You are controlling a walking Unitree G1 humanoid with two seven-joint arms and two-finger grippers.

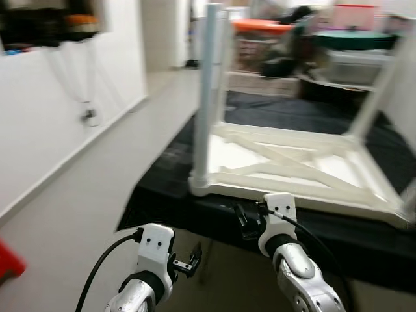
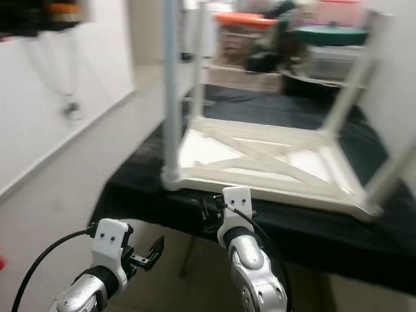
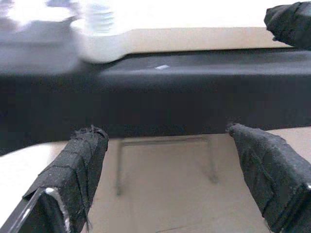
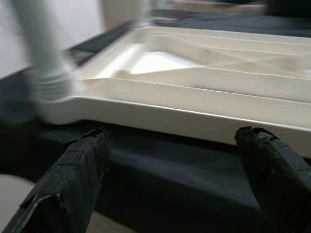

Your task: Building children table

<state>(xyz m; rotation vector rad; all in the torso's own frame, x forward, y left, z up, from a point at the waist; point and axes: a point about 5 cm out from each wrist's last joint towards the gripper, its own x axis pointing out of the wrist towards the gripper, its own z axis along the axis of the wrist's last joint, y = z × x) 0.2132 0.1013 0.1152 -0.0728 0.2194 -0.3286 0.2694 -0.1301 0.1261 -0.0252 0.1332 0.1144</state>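
Grippers first: the right gripper (image 1: 250, 220) is raised to the near edge of the black-covered work surface (image 1: 214, 218), its fingers spread wide with nothing between them; its wrist view looks across the dark cloth at the white rim just ahead. The left gripper (image 1: 188, 260) sits lower and further out, below that edge, also spread and empty, facing the side of the dark surface.

Beyond them, the children's table (image 1: 292, 166) lies upside down on the black cloth, its ribbed white underside facing up. The near-left leg (image 1: 205, 97) stands upright in its corner socket, screwed-in threads visible at the base. A further leg (image 1: 377, 97) slants up at the far right, and the right eye view shows more white legs at the far left and near right corners, though blur prevents confirming how firmly any is seated.

Assessment: leg fitting appears largely done, possibly complete. What seems to remain is checking tightness and turning the table upright. Neither gripper is touching the table. Storage bins (image 1: 354, 39) crowd the background.
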